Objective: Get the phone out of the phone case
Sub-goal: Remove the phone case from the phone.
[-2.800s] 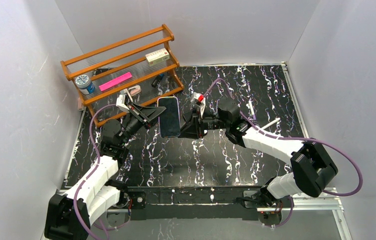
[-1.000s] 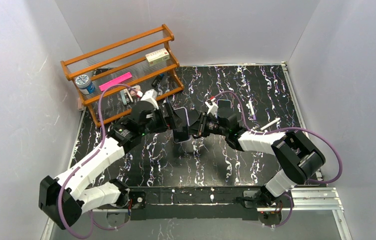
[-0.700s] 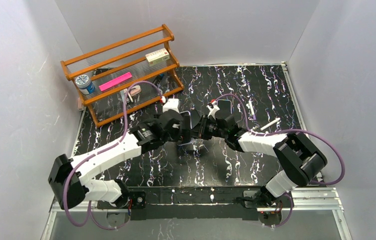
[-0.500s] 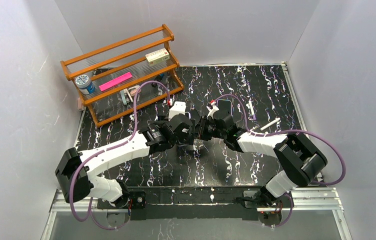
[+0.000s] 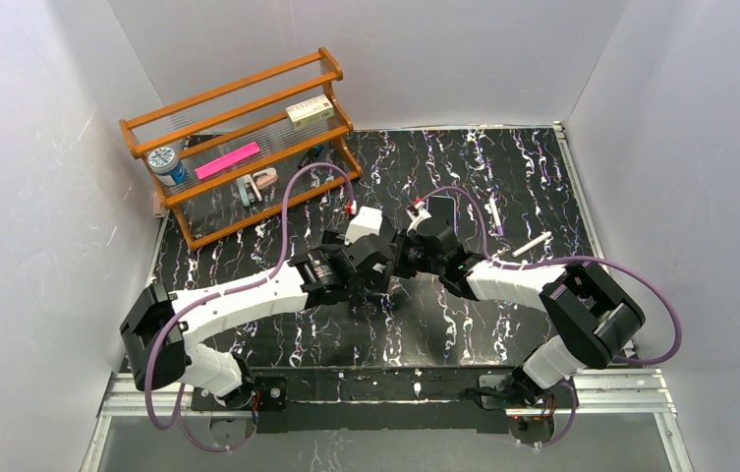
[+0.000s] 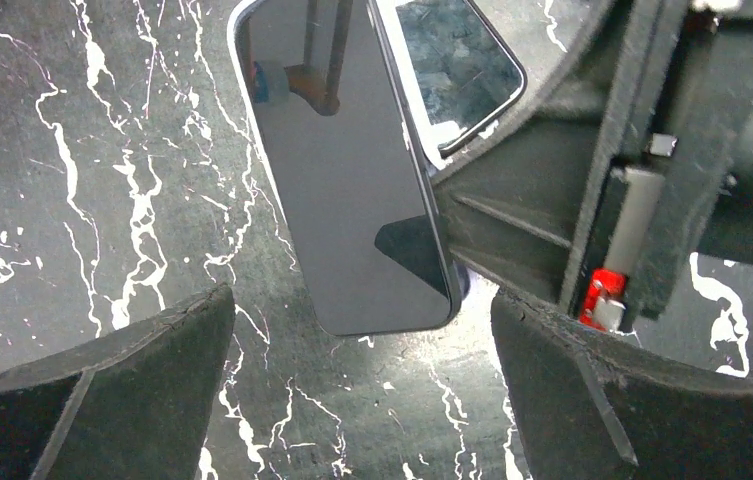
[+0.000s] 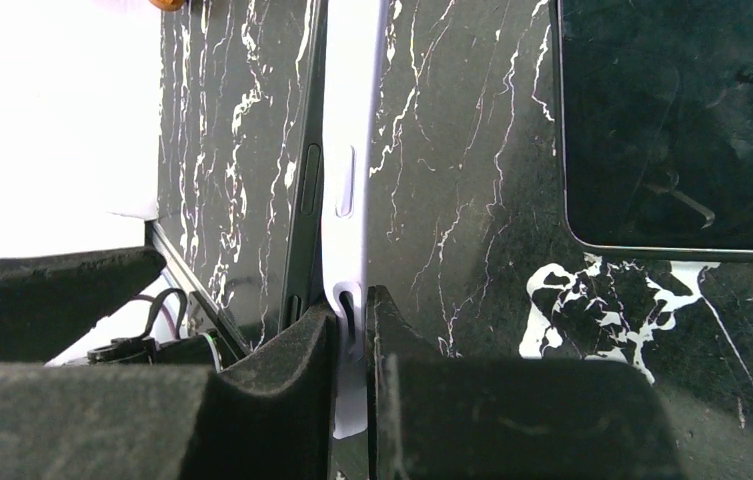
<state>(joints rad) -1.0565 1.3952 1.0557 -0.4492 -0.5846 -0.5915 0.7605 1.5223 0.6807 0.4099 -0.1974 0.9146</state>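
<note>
The phone (image 6: 352, 170), dark-screened, stands off the table beside its pale lilac phone case (image 7: 352, 190). In the right wrist view the phone's dark edge (image 7: 304, 200) runs beside the case's side wall. My right gripper (image 7: 352, 300) is shut on the case's edge. My left gripper (image 6: 362, 340) is open, its wide fingers (image 6: 152, 370) either side of the phone's near end without touching it. In the top view both grippers meet at the table's middle, left gripper (image 5: 373, 261) and right gripper (image 5: 400, 258), and hide the phone.
A second dark phone (image 7: 672, 120) lies flat on the black marbled table (image 5: 503, 167) just behind the right gripper. A wooden rack (image 5: 238, 138) with small items stands at the back left. Two white pens (image 5: 533, 243) lie at the right.
My left arm has swung in from the rack side to the table's middle and now hangs over the phone. The right gripper has kept its grip and drawn the phone slightly right.
</note>
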